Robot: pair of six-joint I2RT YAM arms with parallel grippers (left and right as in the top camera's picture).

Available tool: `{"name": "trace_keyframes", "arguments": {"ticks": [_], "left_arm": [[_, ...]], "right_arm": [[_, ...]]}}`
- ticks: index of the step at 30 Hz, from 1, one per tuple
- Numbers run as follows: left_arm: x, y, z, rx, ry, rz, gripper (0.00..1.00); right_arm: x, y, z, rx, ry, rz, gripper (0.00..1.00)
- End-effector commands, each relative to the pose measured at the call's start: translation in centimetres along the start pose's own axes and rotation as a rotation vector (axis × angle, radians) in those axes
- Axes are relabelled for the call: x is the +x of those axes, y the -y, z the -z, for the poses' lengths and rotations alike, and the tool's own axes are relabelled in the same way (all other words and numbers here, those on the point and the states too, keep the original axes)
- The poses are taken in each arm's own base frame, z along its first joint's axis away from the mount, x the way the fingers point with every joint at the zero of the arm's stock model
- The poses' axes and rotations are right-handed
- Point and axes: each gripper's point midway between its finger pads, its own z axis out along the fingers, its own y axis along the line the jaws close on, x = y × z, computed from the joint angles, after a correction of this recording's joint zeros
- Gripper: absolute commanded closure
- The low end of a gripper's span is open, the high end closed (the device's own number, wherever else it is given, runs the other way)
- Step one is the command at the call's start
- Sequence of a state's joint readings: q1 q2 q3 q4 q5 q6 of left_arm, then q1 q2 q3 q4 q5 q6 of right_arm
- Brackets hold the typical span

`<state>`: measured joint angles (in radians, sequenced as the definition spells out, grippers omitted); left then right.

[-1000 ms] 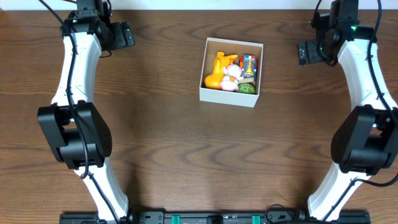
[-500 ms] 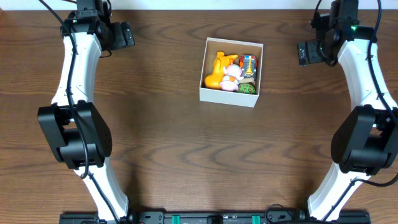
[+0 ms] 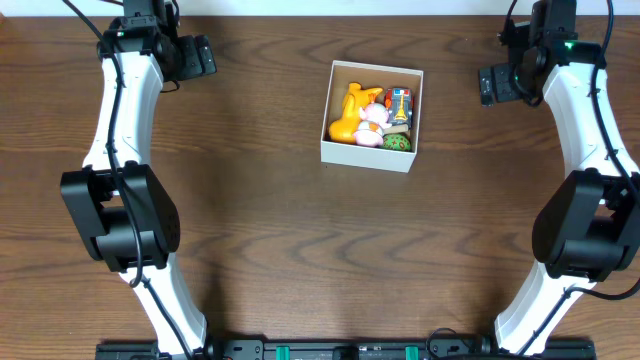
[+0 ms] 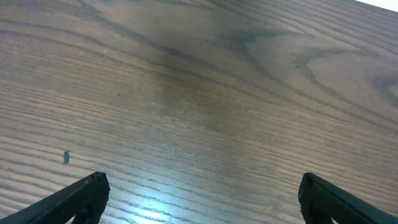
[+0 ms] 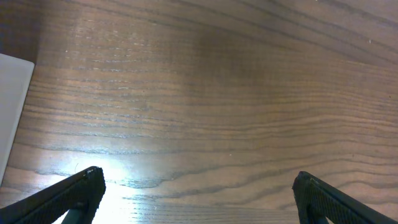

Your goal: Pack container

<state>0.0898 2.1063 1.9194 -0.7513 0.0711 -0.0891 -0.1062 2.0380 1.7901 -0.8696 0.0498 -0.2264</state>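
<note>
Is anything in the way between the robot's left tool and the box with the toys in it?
No, nothing I can see. Only bare table lies between the left tool and the box. The same goes for the right tool on the other side.

The dark brown wood-grain tabletop [image 4: 205, 93] filled the whole view. The left gripper [image 4: 202, 200] hung over it, its two black fingertips [image 4: 84, 199] spread wide at the lower corners with only wood showing between them. A small grey speck [image 4: 66, 157] lay on the wood just above the left-hand fingertip, and a pale glare patch [image 4: 155, 200] sat near the bottom edge.
</note>
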Motion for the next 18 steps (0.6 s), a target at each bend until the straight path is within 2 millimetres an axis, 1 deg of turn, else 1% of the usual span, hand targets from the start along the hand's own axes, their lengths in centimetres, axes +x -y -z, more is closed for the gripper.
{"name": "trace_keyframes", "arguments": {"ticks": [1, 18], "left_arm": [[-1.29, -0.07, 1.39, -0.004, 0.043, 0.003, 0.02], [-1.29, -0.07, 1.39, -0.004, 0.043, 0.003, 0.02]], "right_arm": [[0.16, 0.31, -0.37, 0.007, -0.008, -0.016, 0.01], [0.16, 0.31, -0.37, 0.007, -0.008, -0.016, 0.01]]}}
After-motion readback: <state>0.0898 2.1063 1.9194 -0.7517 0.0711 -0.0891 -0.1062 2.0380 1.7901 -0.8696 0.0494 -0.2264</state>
